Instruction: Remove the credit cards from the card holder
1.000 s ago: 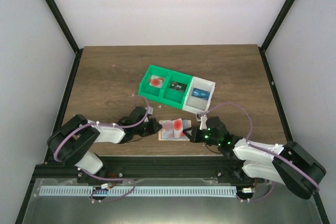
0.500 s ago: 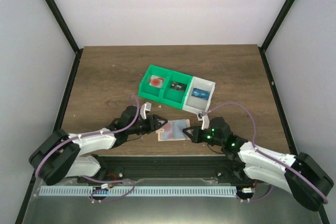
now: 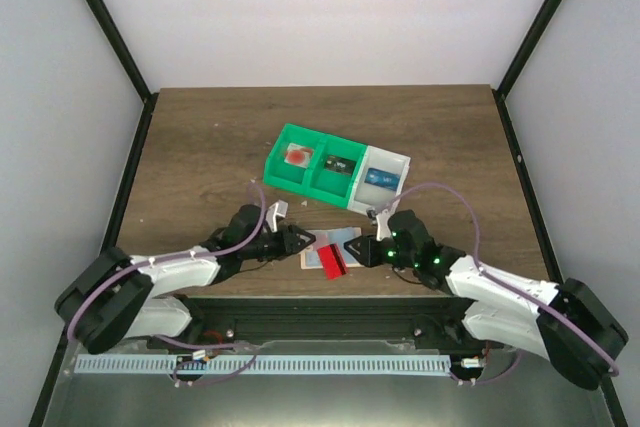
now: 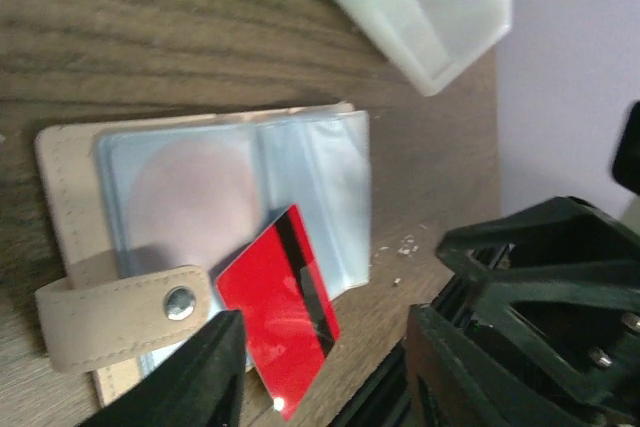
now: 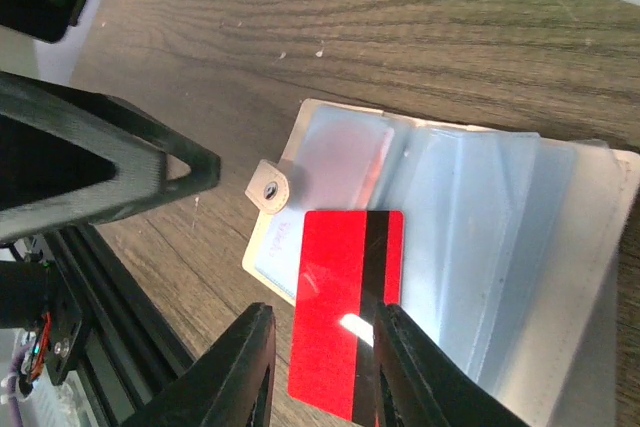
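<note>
Dark wood-grain bench (image 3: 200, 137) w/ pale walls (image 3: 320, 7) at 9, 12 & 3 o'clock; black frame posts (image 3: 105, 22) slant up from rear corners (light soft, even); white slotted strip (image 3: 260, 364) along 6 o'clock edge.

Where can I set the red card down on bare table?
Bare table lies left of the green bins, right of the white bin, and along the far edge behind them. It is crowded at the near edge: the card holder and red card sit between the left gripper and right gripper.
</note>
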